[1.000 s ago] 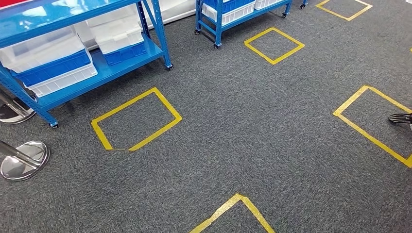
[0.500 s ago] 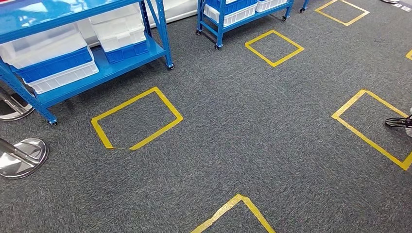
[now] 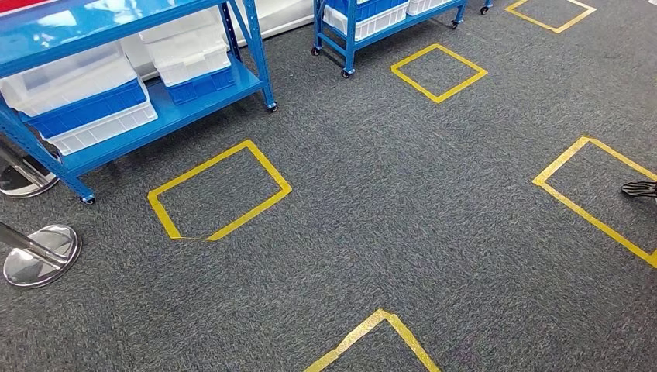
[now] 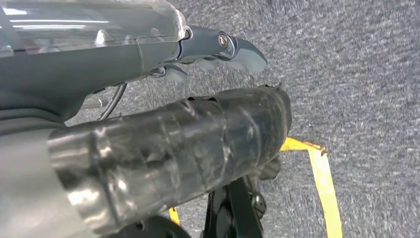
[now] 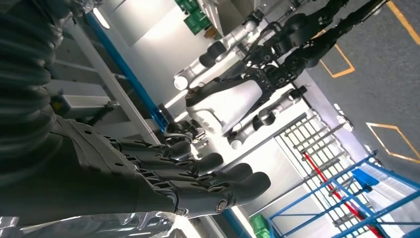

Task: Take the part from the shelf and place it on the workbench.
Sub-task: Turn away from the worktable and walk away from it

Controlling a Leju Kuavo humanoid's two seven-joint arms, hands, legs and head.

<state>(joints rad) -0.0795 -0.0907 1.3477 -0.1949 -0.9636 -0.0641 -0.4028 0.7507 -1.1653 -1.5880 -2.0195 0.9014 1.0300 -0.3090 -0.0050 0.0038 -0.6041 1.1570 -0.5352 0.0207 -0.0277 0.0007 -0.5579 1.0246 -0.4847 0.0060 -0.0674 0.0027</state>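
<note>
Grey carpet (image 3: 403, 232) is seen across the head view, marked with yellow tape squares (image 3: 219, 191); others lie farther off, at the right edge and at the near edge.

A blue shelf rack (image 3: 166, 116) on castors stands at the upper left. Stacked white and blue bins (image 3: 85, 108) are held on its lower level, with a second stack (image 3: 192, 58) beside them. No part can be made out in or on the bins from here. A second blue shelf rack (image 3: 364, 27) with white bins is seen farther back. No workbench is identified with any certainty.

Two chrome stanchion bases (image 3: 42, 256) rest on the carpet at the left edge, one near, one tucked partly behind the rack's leg. A dark shoe (image 3: 640, 188) of a person is seen at the right edge, inside a tape square.

In the right wrist view, the right hand (image 5: 188, 173) is shown with dark fingers extended side by side, slightly apart, nothing grasped. Beyond it, another humanoid robot (image 5: 233, 96) with a white torso is seen, and a blue frame (image 5: 341, 198).

In the left wrist view, the left hand (image 4: 213, 49) is seen above carpet and a strip of yellow tape (image 4: 322, 183); one grey fingertip is plain, the rest is hidden behind covers, so its posture cannot be told, though nothing is seen in it.
</note>
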